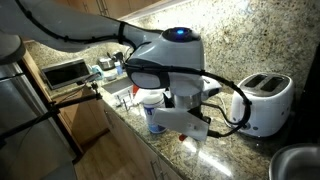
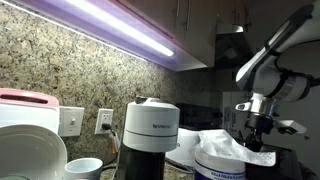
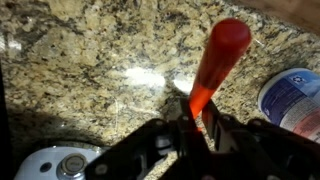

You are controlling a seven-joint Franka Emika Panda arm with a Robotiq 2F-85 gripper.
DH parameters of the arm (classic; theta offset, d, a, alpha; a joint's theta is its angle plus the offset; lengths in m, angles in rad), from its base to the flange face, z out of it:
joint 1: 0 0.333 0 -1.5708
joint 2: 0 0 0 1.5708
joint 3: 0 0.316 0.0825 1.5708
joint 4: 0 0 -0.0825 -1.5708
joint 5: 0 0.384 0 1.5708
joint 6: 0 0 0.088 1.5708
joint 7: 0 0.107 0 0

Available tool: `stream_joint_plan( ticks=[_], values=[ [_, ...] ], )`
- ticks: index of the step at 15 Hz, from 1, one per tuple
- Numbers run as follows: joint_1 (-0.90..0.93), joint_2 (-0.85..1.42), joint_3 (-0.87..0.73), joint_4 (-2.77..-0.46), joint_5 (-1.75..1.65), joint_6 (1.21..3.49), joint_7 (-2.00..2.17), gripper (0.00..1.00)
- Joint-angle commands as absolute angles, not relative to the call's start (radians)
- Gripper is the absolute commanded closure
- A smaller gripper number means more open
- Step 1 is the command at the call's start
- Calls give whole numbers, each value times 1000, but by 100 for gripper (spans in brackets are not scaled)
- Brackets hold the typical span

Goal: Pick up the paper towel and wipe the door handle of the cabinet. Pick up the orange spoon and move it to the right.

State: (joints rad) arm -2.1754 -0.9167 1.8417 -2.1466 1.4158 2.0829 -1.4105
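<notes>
Here the spoon point(image 3: 218, 60) is grasped by the jaws of the gripper point(image 3: 197, 112), with its handle end pointing away over the granite counter point(image 3: 90, 50). Only the wrist view shows this grasp, and a white tub point(image 3: 295, 95) near the handle end. In an exterior view a toaster point(image 1: 265, 100) stands beside the arm; only a small red part of the spoon shows there.
</notes>
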Motion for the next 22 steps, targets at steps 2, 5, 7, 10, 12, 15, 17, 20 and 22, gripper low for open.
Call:
stream_joint_plan(
  ticks=[2, 5, 7, 10, 12, 15, 17, 20, 22],
  values=[
    [-2171, -918, 1838, -2148, 1417, 2081, -1409, 82],
    [-2177, -925, 1844, -2139, 1411, 2076, -1400, 95],
    [-2186, -938, 1858, -2124, 1400, 2068, -1393, 95],
    [-2196, -957, 1873, -2112, 1395, 2065, -1385, 95],
    [-2208, -969, 1891, -2102, 1402, 2060, -1395, 95],
    [-2265, -1007, 1949, -2051, 1395, 2021, -1399, 95],
    [-2301, -1038, 1977, -2006, 1388, 1992, -1390, 95],
    [-2336, -1083, 1994, -1944, 1382, 1959, -1379, 95],
    [-2350, -1110, 1993, -1916, 1378, 1946, -1371, 95]
  ],
)
